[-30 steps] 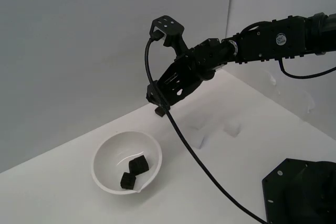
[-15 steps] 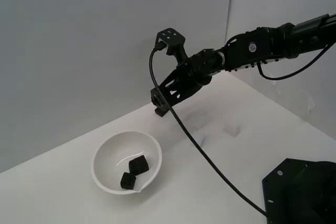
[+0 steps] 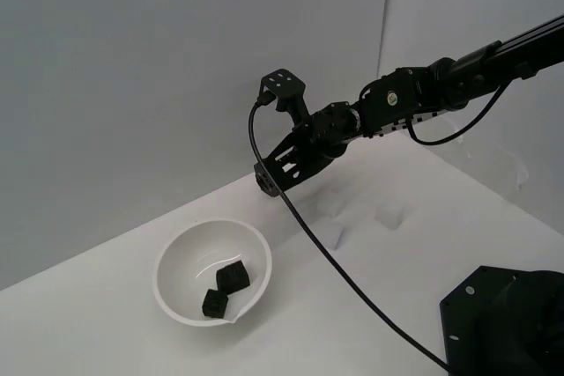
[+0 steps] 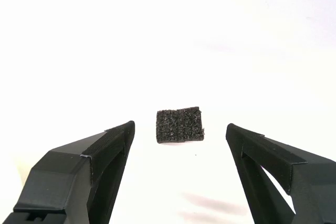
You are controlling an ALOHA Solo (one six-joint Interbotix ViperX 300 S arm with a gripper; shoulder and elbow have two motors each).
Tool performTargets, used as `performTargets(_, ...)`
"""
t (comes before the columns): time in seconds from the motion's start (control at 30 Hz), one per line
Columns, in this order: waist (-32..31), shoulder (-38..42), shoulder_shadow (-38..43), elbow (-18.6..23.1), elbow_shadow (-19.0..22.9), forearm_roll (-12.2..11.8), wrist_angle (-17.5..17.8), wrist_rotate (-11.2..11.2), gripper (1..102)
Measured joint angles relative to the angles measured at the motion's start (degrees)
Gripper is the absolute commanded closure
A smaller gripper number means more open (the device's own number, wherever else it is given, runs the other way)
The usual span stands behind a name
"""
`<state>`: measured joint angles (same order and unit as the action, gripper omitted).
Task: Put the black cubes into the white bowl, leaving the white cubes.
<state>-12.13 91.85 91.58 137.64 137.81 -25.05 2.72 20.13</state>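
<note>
- Black cubes, exterior view: two of them (image 3: 226,289) lie inside the white bowl (image 3: 176,261), one on the floor of the bowl (image 3: 233,276) and one nearer its rim (image 3: 215,303), just beside each other. The bowl sits on the white table (image 3: 397,253), below the gripper (image 3: 264,177) and off toward the exterior view's left. The gripper hangs in the air at the end of the black arm (image 3: 414,99), tilted downward, with a black cable (image 3: 326,257) trailing from it. From this view I cannot tell how its jaws stand. Faint pale shapes lie on the table in front of the gripper and to its right, too washed out to identify
- Wrist view: the gripper (image 4: 180,135) has its two black fingers (image 4: 105,150) spread wide apart, gripping nothing. A third black cube (image 4: 179,124) sits on the bright white surface between the fingertips and slightly ahead of them, with a clear gap on each side
</note>
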Motion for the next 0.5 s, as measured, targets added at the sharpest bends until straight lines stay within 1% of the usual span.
performTargets(0.2,0.0,-1.9,-1.8,-0.2,-0.4,0.0,-0.2,0.0,3)
performTargets(0.5,0.0,-3.6,-3.7,-2.6,-2.7,0.0,-0.3,0.0,3)
